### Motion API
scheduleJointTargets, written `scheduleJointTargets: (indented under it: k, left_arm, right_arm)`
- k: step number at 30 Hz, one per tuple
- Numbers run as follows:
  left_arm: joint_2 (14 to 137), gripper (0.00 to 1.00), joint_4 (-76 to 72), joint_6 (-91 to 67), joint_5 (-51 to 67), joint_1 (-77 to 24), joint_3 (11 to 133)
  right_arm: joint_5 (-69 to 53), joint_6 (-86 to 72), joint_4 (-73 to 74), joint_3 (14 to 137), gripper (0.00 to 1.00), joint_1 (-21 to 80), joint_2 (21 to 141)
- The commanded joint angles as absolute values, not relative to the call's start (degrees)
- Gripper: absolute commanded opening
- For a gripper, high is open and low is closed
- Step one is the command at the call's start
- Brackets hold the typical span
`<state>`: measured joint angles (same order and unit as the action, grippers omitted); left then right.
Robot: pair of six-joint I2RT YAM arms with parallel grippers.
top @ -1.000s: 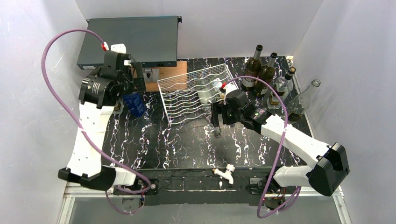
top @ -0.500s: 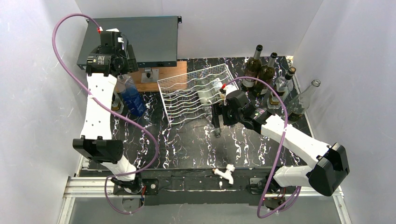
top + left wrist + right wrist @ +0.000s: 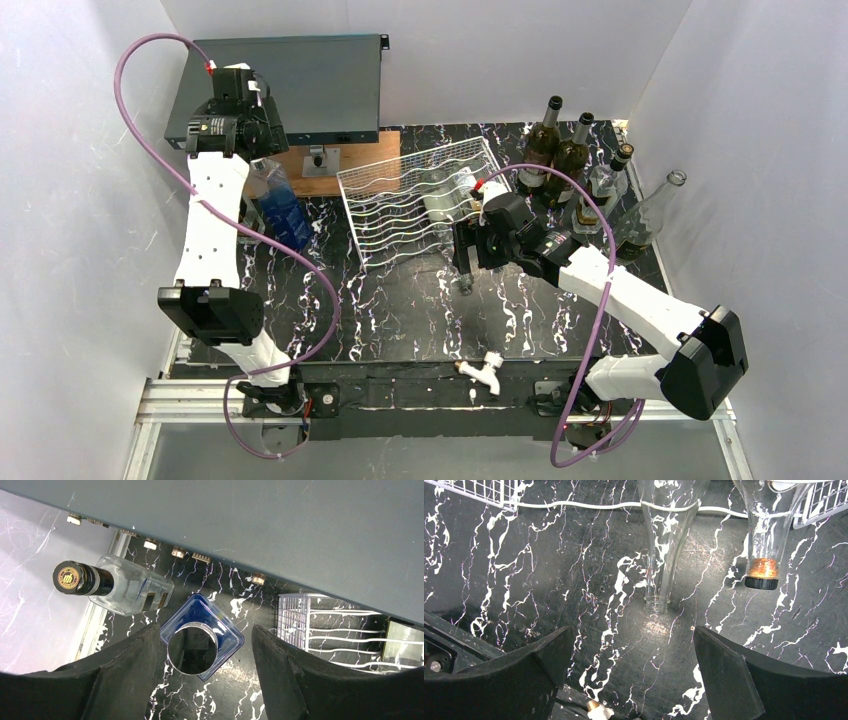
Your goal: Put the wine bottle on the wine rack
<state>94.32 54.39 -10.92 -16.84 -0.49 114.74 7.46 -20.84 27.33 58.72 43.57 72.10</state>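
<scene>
- Left gripper (image 3: 206,632) hangs, jaws apart, astride the capped neck of the blue wine bottle (image 3: 225,629); nothing clamped yet. Centre, then squeeze below the cap.
- Smooth round neck and square glass shoulders, so likely slippery. It stands upright, left of the white wire wine rack (image 3: 420,200).
- Right gripper (image 3: 632,630) gapes empty over the marbled table (image 3: 524,580).

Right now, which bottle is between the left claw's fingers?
The blue square bottle with the shiny dark cap: it stands between the fingers of the left gripper. The clear bottle with the black cap beside it sits outside them.
</scene>
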Motion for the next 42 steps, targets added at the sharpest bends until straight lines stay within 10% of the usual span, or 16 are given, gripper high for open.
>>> scheduleJointTargets:
  k: [1,11,24,33,42]
  left_arm:
    - [94.5,0.64,53.0,-11.0,-16.4,-0.1,113.8]
    - [95.1,0.48,52.1,-11.1,-16.0,-0.1,111.6]
    - [93.3,0.51,51.1,-11.4,-16.4,-0.1,107.6]
    - [88.2,0.0,51.3,-9.4,-14.3,-0.1,104.4]
    - [75.4,0.0,50.1,-9.2,-12.4,-1.1,94.7]
  right_arm:
    - [7.4,-20.5,26.8,60.2,0.98,43.4,71.7]
    - [7.6,-20.1,27.0,60.1,0.98,43.3,71.5]
    - [7.3,-20.0,26.9,60.4,0.98,43.3,72.0]
    - [7.3,-20.0,26.7,60.2,0.98,43.3,72.4]
    - [6.6,-20.1,25.8,60.5,0.98,43.3,74.2]
